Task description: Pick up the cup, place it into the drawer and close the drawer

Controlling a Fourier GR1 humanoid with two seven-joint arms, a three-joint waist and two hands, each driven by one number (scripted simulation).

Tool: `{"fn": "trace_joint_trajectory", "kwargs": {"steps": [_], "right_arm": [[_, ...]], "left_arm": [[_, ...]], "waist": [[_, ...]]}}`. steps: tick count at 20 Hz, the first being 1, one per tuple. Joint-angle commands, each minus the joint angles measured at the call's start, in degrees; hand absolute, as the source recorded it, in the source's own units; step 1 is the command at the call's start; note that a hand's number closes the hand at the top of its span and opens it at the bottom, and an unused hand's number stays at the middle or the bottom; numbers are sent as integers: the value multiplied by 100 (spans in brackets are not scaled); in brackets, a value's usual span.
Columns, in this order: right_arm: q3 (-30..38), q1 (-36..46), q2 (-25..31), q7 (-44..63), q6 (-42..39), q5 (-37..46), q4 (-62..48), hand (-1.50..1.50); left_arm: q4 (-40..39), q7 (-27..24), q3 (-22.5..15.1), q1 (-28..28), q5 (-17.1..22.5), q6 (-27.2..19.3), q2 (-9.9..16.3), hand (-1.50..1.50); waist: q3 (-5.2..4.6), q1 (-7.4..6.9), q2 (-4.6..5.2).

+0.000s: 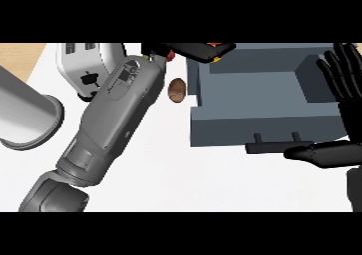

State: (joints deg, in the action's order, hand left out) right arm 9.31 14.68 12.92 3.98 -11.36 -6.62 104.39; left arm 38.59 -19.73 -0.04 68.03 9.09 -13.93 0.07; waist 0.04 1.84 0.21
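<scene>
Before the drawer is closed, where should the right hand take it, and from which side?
Judging by its shape, take the black handle bar on the drawer's front face, coming from the near side. The bar stands off the face on two posts, and the open right hand is already beside it.

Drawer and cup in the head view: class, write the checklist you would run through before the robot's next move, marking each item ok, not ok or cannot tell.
1. Drawer open: ok, its inside shows.
2. Room inside the drawer: ok, nothing shows on its floor.
3. Cup held: ok, the left hand curls round it.
4. Cup over the opening: cannot tell; it shows at the drawer's back left corner, and its height is unclear.
5. Right hand out of the cup's way: ok, it is open at the drawer's right side.
6. Handle free for closing: ok, nothing grips it.
</scene>
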Motion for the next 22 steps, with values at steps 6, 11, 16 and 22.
{"fn": "trace_joint_trajectory", "kwargs": {"steps": [6, 11, 16, 22], "right_arm": [[-148, 460, -76, 175, 46, -25, -127, -150], [-136, 378, -78, -169, -158, -139, -185, -150], [-267, 602, -103, 96, -122, -133, -154, -150], [-395, 829, -48, -21, -400, -260, -226, -150]], "left_arm": [[-1681, 465, -774, 1005, 411, -818, -7, 150], [-2134, 768, -1321, 1028, 595, -358, -7, 150], [-2314, 827, -1673, 860, 750, -27, -7, 150], [-2035, 409, -1859, 518, 1137, -109, -7, -150]], "waist": [[4, 296, 103], [14, 594, 180], [7, 764, 223], [4, 1036, 296]]}}
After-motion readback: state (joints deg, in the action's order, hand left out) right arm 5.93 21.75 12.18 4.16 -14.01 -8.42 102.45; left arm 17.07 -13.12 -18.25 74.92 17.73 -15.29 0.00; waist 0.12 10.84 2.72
